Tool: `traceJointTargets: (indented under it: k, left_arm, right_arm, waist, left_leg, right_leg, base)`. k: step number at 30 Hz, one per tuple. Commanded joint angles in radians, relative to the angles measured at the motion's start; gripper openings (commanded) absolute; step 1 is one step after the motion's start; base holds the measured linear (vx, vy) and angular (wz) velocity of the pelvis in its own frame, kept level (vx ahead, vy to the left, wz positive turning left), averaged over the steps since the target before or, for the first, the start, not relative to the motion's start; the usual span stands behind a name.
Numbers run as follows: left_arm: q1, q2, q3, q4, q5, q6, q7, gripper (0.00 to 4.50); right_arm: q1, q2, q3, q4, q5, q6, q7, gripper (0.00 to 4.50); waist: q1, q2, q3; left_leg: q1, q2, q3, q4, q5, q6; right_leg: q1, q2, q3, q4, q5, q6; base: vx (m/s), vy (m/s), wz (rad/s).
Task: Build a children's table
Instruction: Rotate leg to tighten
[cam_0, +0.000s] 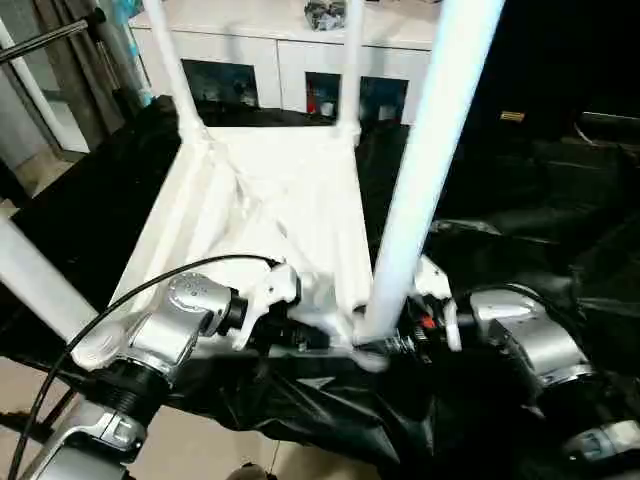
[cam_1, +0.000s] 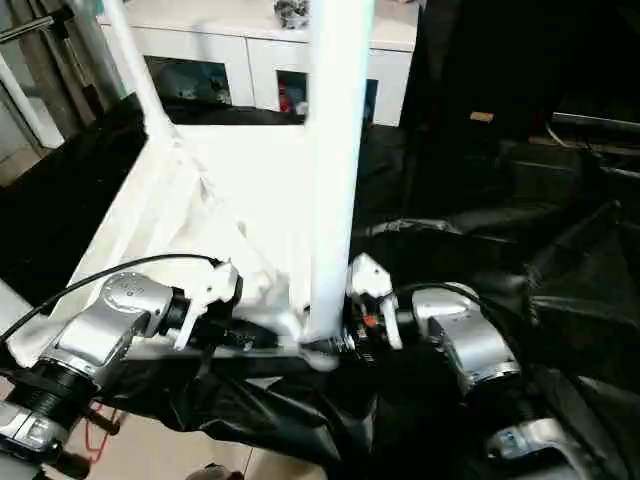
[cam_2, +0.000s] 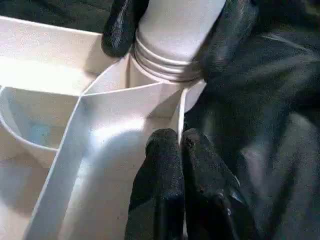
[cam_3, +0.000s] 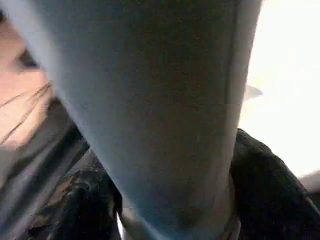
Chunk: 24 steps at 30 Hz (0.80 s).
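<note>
I have the white plastic square tabletop (cam_0: 270, 210) lying underside up on the black plastic sheeting (cam_0: 520, 230) that covers the work surface, its ribs facing me. Two long white tubular legs (cam_0: 172, 60) stand upright in the far corner sockets. A third leg (cam_0: 425, 160) rises from the near corner socket (cam_2: 165, 67), between my two wrists, and its threaded end is not fully home: several thread rings show above the socket rim.

The left gripper (cam_2: 181, 145) has its jaws pressed together on the thin edge wall of the tabletop, just beside that socket, bracing the part. The right gripper (cam_1: 352, 330) sits at the base of the near leg, with one black finger (cam_2: 120, 25) on either side of the tube just above the threads; I cannot tell whether the pads bear firmly on the tube or merely flank it.

Risks from here, as I judge them:
- Cross-threading, if the leg leans while it turns.
- Slip of the right pads on the smooth tube, leaving the threads exposed.
- The tabletop sliding on the sheeting if the left pinch lets go.
- The tall leg levering out of the socket.
</note>
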Motion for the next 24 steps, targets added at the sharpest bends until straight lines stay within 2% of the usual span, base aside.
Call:
traceJointTargets:
  k: [1,3,4,6,9,10,11,12,13,14,16,17,21,24]
  left_arm:
    - [-0.039,-0.054,0.018,0.021,0.005,0.003,0.103,0.0]
    - [-0.057,-0.096,0.029,0.054,0.019,0.02,0.187,0.0]
    - [-0.062,-0.112,0.031,0.063,0.02,0.03,0.211,0.0]
    - [-0.073,-0.144,0.03,0.079,0.034,0.036,0.267,0.0]
    - [-0.082,-0.19,0.025,0.095,0.046,0.047,0.323,0.0]
    - [-0.087,-0.224,0.016,0.098,0.053,0.051,0.35,0.0]
    - [-0.087,-0.229,0.014,0.097,0.053,0.05,0.351,0.0]
    - [-0.086,-0.237,0.008,0.094,0.053,0.049,0.348,0.0]
    - [-0.084,-0.239,0.003,0.089,0.05,0.048,0.34,0.0]
    - [-0.084,-0.239,0.003,0.089,0.05,0.048,0.34,0.0]
    - [-0.078,-0.23,-0.004,0.08,0.048,0.033,0.303,0.0]
    - [-0.077,-0.226,-0.004,0.077,0.046,0.031,0.297,0.0]
    - [-0.053,-0.17,-0.016,0.031,0.017,0.018,0.178,0.0]
    - [-0.047,-0.126,-0.029,0.023,0.018,-0.004,0.107,0.0]
  right_arm:
    - [-0.024,0.058,-0.003,0.081,-0.058,-0.014,-0.193,2.63]
    - [-0.045,0.115,-0.027,0.151,-0.086,-0.002,-0.364,2.63]
    - [-0.053,0.139,-0.039,0.175,-0.093,0.008,-0.43,2.63]
    - [-0.063,0.182,-0.055,0.204,-0.099,0.024,-0.524,2.63]
    - [-0.071,0.232,-0.056,0.222,-0.118,0.023,-0.603,2.63]
    - [-0.078,0.252,-0.051,0.229,-0.127,0.002,-0.611,2.63]
    - [-0.079,0.253,-0.05,0.23,-0.128,-0.002,-0.61,3.19]
    - [-0.084,0.254,-0.055,0.231,-0.119,-0.003,-0.597,3.19]
    - [-0.086,0.251,-0.059,0.228,-0.11,-0.001,-0.585,3.19]
    - [-0.086,0.251,-0.059,0.228,-0.11,-0.001,-0.585,3.39]
    - [-0.1,0.227,-0.066,0.225,-0.1,-0.008,-0.551,3.59]
    - [-0.102,0.22,-0.066,0.223,-0.097,-0.01,-0.543,3.59]
    - [-0.1,0.122,-0.039,0.162,-0.071,-0.012,-0.339,3.73]
    - [-0.079,0.04,-0.011,0.095,-0.042,-0.026,-0.15,3.73]
  waist:
    - [-0.012,-0.009,-0.058]
    - [-0.018,-0.008,-0.059]
    - [-0.029,-0.009,-0.056]
    - [-0.036,-0.009,-0.056]
    - [-0.039,-0.009,-0.054]
    - [-0.041,-0.005,-0.053]
    - [-0.04,-0.007,-0.053]
    - [-0.039,-0.002,-0.054]
    - [-0.038,-0.005,-0.055]
    - [-0.038,-0.005,-0.056]
    - [-0.033,0.002,-0.06]
    - [-0.032,0.0,-0.061]
    - [-0.024,0.002,-0.068]
    - [-0.015,0.003,-0.077]
  left_leg:
    - [0.012,0.006,0.001,-0.082,-0.305,-0.007]
    - [0.016,0.005,0.0,-0.082,-0.323,-0.015]
    - [0.016,0.003,0.0,-0.083,-0.336,-0.022]
    - [0.017,0.001,-0.003,-0.084,-0.357,-0.024]
    - [0.024,0.001,-0.002,-0.083,-0.388,-0.02]
    - [0.022,0.001,-0.003,-0.085,-0.395,-0.018]
    - [0.023,0.001,-0.004,-0.086,-0.402,-0.016]
    - [0.025,0.0,-0.004,-0.085,-0.402,-0.015]
    - [0.023,0.0,-0.003,-0.085,-0.396,-0.008]
    - [0.022,0.001,-0.003,-0.086,-0.39,-0.007]
    - [0.022,0.003,-0.002,-0.087,-0.363,-0.003]
    - [0.021,0.003,0.0,-0.086,-0.353,0.001]
    - [0.017,0.005,0.002,-0.08,-0.294,0.024]
    - [0.016,0.008,0.005,-0.068,-0.209,0.059]
  right_leg:
    - [0.041,-0.032,0.016,-0.076,-0.335,-0.19]
    - [0.036,-0.032,0.017,-0.078,-0.359,-0.183]
    - [0.035,-0.031,0.017,-0.082,-0.376,-0.182]
    - [0.036,-0.032,0.014,-0.088,-0.423,-0.164]
    - [0.028,-0.03,0.015,-0.097,-0.46,-0.147]
    - [0.028,-0.029,0.015,-0.099,-0.466,-0.143]
    - [0.029,-0.03,0.014,-0.101,-0.473,-0.138]
    - [0.029,-0.03,0.014,-0.101,-0.471,-0.138]
    - [0.03,-0.029,0.015,-0.102,-0.461,-0.139]
    - [0.031,-0.028,0.015,-0.1,-0.451,-0.142]
    - [0.033,-0.026,0.017,-0.094,-0.375,-0.163]
    - [0.036,-0.025,0.017,-0.091,-0.338,-0.174]
    - [0.045,-0.026,0.017,-0.079,-0.22,-0.208]
    - [0.052,-0.022,0.014,-0.061,-0.058,-0.254]
  base:
    - [0.0,0.0,0.0]
    - [0.0,0.0,0.0]
    - [0.0,0.0,0.0]
    - [0.0,0.0,0.0]
    - [0.0,0.0,0.0]
    - [0.0,0.0,0.0]
    - [0.0,0.0,0.0]
    - [0.0,0.0,0.0]
    - [0.0,0.0,0.0]
    - [0.0,0.0,0.0]
    - [0.0,0.0,0.0]
    - [0.0,0.0,0.0]
    - [0.0,0.0,0.0]
    - [0.033,0.0,0.02]
